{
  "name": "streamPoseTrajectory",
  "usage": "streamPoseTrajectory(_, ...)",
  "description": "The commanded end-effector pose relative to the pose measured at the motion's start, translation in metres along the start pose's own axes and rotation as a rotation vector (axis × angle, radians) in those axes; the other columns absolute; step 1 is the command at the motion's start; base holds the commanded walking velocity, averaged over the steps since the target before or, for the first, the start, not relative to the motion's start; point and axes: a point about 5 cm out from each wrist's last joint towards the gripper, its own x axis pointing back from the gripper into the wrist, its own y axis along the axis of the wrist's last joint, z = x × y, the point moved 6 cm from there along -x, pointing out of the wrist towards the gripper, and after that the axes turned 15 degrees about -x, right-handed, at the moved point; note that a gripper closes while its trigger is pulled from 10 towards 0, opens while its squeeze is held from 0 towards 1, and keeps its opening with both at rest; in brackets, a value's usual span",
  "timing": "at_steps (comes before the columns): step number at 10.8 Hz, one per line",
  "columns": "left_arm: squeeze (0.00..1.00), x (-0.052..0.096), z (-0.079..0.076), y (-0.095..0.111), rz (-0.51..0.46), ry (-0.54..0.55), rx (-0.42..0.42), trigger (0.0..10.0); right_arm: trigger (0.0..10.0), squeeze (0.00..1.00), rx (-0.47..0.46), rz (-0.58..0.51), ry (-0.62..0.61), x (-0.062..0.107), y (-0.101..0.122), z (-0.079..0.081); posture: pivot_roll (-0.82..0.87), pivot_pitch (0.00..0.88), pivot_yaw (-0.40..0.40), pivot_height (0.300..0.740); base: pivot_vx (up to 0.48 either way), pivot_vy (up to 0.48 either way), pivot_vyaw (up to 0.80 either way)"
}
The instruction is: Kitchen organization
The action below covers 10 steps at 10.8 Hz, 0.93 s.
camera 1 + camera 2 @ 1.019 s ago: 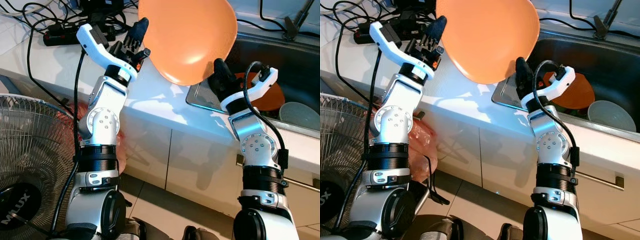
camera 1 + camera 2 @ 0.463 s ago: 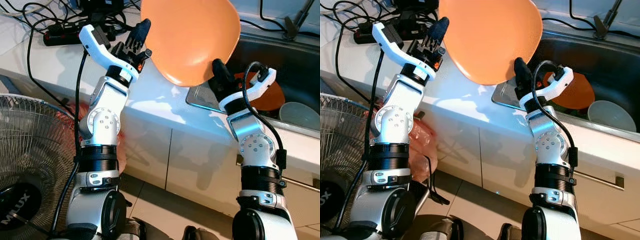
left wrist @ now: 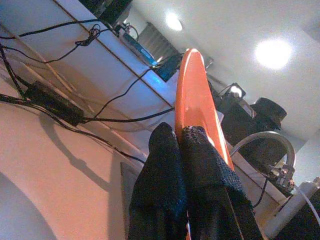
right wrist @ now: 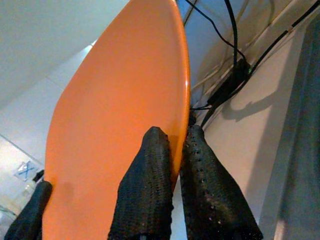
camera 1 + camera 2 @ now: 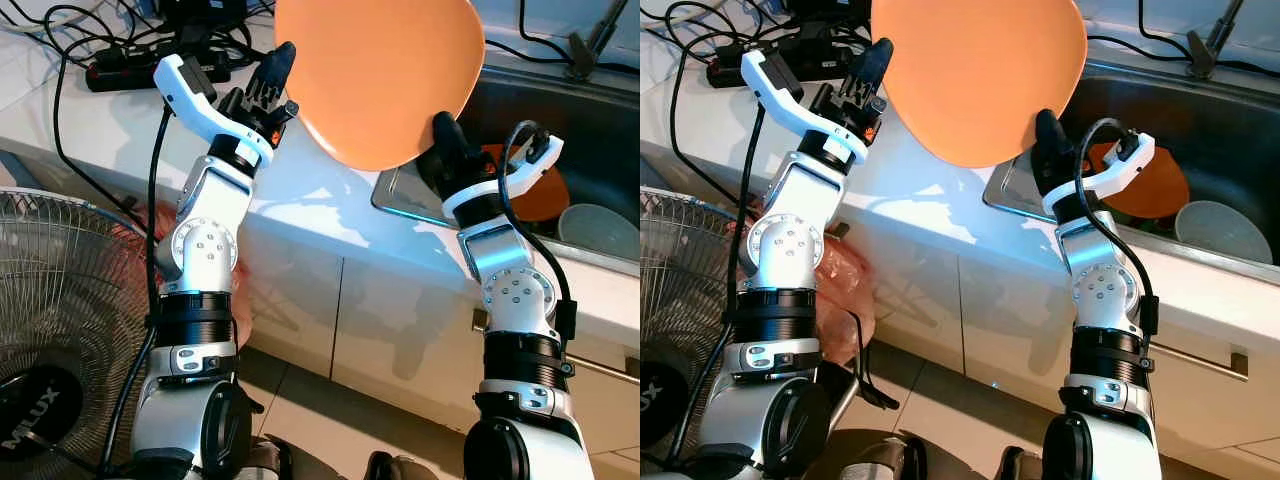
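Big round orange plastic plate (image 5: 385, 75) pinched at both edges, held up over white tabletop (image 5: 120, 130), not yet put away.

This place is a home kitchen. A steel sink (image 5: 600, 130) is set into a white worktop (image 5: 120, 130), and inside it lie an orange dish (image 5: 1155, 185) and a pale bowl (image 5: 1220, 230). A curved tap (image 3: 270, 142) rises behind the sink. Under the worktop there are white cabinet doors (image 5: 1010, 320), one with a metal handle (image 5: 1205, 360), and the floor (image 5: 330, 420) is tiled. Black cables and a power strip (image 5: 125, 70) lie on the worktop (not very tidy), and a standing fan (image 5: 60, 330) is beside the cabinets.
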Motion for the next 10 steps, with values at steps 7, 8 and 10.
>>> streamPoseTrajectory(7,1.00,-0.002,-0.016,-0.019,0.093,-0.069,-0.177,10.0,0.0,0.00,0.008,0.026,0.013,-0.001,-0.007,0.005,0.00,0.140,0.041,0.740,0.000,0.000,0.00)
streamPoseTrajectory(8,0.00,-0.002,-0.016,-0.021,0.102,-0.071,-0.193,10.0,0.0,0.00,0.008,0.025,0.012,0.000,-0.007,0.005,0.00,0.140,0.041,0.740,0.000,0.000,0.00)
streamPoseTrajectory(10,0.00,-0.002,-0.015,-0.020,0.099,-0.071,-0.187,10.0,0.0,0.00,0.011,0.014,0.007,-0.001,-0.005,0.004,0.01,0.140,0.040,0.740,0.000,0.000,0.00)
